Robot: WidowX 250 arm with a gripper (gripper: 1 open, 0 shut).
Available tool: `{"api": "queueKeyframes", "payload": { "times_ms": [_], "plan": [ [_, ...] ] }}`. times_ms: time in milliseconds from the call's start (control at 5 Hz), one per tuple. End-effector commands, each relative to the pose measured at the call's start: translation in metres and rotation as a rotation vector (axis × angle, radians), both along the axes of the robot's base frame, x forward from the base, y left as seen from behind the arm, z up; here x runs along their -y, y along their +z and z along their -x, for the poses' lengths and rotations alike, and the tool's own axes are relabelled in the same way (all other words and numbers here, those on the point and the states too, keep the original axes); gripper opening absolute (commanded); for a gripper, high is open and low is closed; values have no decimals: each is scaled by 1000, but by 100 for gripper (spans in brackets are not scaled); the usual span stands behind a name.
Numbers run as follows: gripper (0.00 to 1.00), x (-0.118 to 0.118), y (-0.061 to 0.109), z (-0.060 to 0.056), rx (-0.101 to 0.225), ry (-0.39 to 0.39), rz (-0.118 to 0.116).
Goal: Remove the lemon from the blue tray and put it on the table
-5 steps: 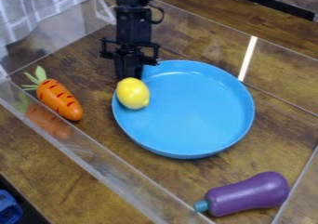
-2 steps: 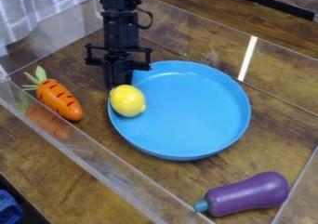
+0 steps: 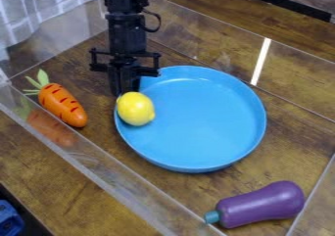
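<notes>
The yellow lemon [image 3: 135,108] rests on the left inner edge of the round blue tray [image 3: 216,118], which lies on the dark wood table [image 3: 295,93]. My black gripper [image 3: 125,83] hangs straight down just behind the lemon, at the tray's far-left rim. Its fingers look closed on the tray's rim. The lemon sits free in front of the fingertips, very close to them; I cannot tell whether they touch.
An orange carrot [image 3: 61,103] with a green top lies left of the tray. A purple eggplant [image 3: 260,204] lies at the front right. Clear plastic walls [image 3: 78,166] fence the work area at the front left and at the back.
The gripper has shifted left and a little toward the tray's rim. The lemon and the tray have slid slightly left with it. Little differs over the last half second.
</notes>
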State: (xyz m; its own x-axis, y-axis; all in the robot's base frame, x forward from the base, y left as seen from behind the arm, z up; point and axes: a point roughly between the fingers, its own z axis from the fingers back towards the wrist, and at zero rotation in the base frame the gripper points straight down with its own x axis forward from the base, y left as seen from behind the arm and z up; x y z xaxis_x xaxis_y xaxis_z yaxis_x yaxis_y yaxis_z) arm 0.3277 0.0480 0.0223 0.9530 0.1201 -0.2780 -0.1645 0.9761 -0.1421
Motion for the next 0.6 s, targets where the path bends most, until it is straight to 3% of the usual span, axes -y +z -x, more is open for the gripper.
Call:
{"api": "queueKeyframes", "payload": {
  "times_ms": [0, 200, 400],
  "plan": [
    [0, -1, 28, 0, 77, -28, -12],
    [0, -9, 32, 6, 77, -31, -8],
    [0, -6, 37, 7, 82, -87, 0]
  ]
}}
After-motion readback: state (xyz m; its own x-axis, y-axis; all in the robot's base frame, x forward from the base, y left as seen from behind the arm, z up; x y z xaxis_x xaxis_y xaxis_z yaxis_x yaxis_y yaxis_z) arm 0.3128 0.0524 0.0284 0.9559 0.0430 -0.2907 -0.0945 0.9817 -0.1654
